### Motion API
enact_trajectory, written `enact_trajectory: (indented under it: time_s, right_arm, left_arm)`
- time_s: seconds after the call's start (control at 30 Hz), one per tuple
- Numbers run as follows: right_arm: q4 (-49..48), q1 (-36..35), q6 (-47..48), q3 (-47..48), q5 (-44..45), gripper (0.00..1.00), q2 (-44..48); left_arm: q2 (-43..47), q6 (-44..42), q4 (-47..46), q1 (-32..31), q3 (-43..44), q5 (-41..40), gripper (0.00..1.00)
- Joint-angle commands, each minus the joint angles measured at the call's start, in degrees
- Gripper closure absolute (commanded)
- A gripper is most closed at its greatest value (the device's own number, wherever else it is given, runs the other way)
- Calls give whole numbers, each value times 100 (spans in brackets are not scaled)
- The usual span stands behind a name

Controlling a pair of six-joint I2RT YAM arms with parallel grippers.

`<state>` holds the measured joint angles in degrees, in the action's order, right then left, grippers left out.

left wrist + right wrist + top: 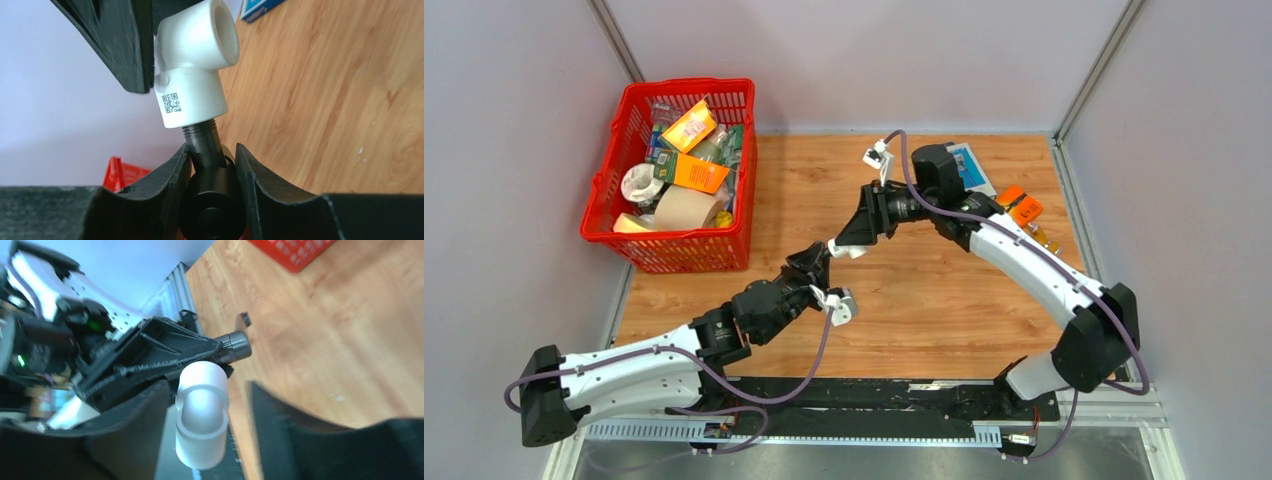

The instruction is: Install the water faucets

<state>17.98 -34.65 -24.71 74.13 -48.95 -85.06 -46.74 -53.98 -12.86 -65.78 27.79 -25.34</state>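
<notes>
Faucet (204, 142) was clamped by left gripper (212, 152); right gripper (206, 387) was spread around elbow fitting (195, 65); cross-threading was risked by tilt.

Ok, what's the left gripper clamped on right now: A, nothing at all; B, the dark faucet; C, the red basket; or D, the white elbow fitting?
B: in the left wrist view the left gripper is clamped on the dark faucet, whose threaded end enters the white elbow fitting.
</notes>
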Motion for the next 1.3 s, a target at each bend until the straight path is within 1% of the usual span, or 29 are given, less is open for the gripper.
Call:
enact_trajectory:
  time_s: [0.0,0.03,0.1,0.13,0.17,0.2,0.23,0.27,0.3,0.33,0.37,0.4,0.43,0.5,0.57,0.6,0.67,0.8,1.1,1.27]
  right_arm:
    - [-391,82,2150,-63,78,29,1042]
    - [-400,90,2616,-230,87,24,1305]
    - [-400,90,3678,-661,78,13,1806]
    - [-400,90,4041,-837,78,0,2156]
    - [-392,90,4462,-1030,87,0,2386]
    - [-391,82,4814,-1206,113,0,2649]
    - [-400,90,5061,-1390,140,0,2904]
    - [-392,82,5333,-1558,114,0,3107]
    - [-391,90,5545,-1690,88,0,3309]
    - [-383,82,5782,-1804,52,0,3450]
    - [-348,90,5985,-1858,-26,0,3565]
    - [-234,90,6178,-1902,-123,0,3618]
    - [-120,90,6354,-1902,-219,0,3619]
    - [12,90,6513,-1884,-334,0,3532]
    - [101,73,6776,-1893,-475,0,3417]
    - [127,64,6943,-1911,-519,0,3391]
    - [127,20,7058,-1876,-484,2,3285]
    - [136,-146,7374,-1814,-325,5,3031]
    - [136,-454,7490,-1524,-571,11,2521]
    - [232,-481,7410,-1349,-765,18,2371]
  left_arm:
    - [297,835,450,345,762,1695,100]
    - [288,1071,660,425,832,1917,100]
    - [245,1431,898,671,1017,2715,100]
    - [201,1538,1030,854,1157,2980,100]
    - [183,1765,1118,952,1219,3444,100]
    - [87,1881,1258,1188,1403,3753,100]
    - [17,2117,1434,1295,1491,4365,100]
    - [-106,2224,1636,1583,1719,4667,100]
    - [-185,2460,1734,1864,1843,5331,100]
    - [-352,2662,1891,1989,2044,5634,100]
    - [-432,2742,1962,2260,2133,6298,100]
    - [-598,2943,2041,2367,2308,6688,100]
    - [-669,3041,2051,2594,2371,7257,100]
    - [-880,3340,2051,2815,2599,8023,100]
    - [-1117,3464,2121,2912,2705,8438,100]
    - [-1144,3481,2165,2922,2740,8623,100]
    - [-1249,3473,2305,2939,2828,8748,100]
    - [-1364,3420,2464,2948,2881,8818,100]
    - [-1531,3385,2631,2948,2969,8880,100]
    - [-1557,3297,2771,2948,3004,8792,100]
